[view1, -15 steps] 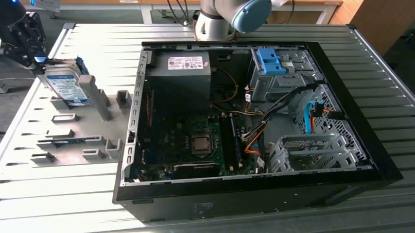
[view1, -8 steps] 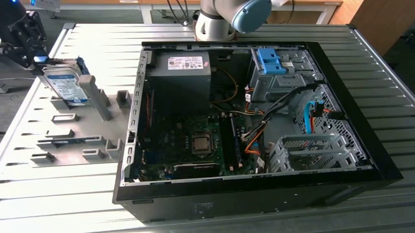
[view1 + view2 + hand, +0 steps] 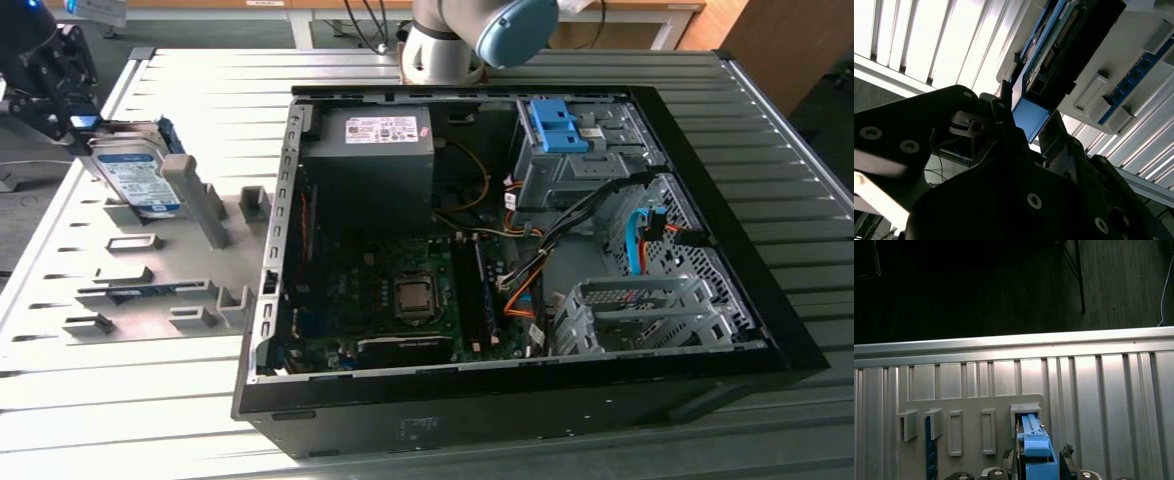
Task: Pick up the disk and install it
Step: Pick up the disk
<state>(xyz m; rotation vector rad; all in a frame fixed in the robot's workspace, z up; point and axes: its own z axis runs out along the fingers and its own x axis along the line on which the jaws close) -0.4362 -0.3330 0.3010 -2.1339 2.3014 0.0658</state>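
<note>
So far nothing of the task is finished, as I judge it. The disk (image 3: 134, 176) stands on edge in a slot at the far corner of the grey holder (image 3: 187, 262). The holder lies along the table's (image 3: 134, 410) edge on the exterior view's left, and the disk is well apart from the open case (image 3: 534, 402) in the middle of the table. The gripper (image 3: 74, 108) is at the disk's upper end. In the first wrist view the blue rail (image 3: 1036, 452) runs straight up into it, and in the second wrist view the disk's underside (image 3: 1064, 47) sits close to the holder. Whether the gripper is clamped on the disk or only set around it, I cannot tell, nor whether the disk has left its slot. The pick is at best underway. The carry to the case and the install are left, and the grey cage (image 3: 641, 312) near the case's front corner holds no disk.
</note>
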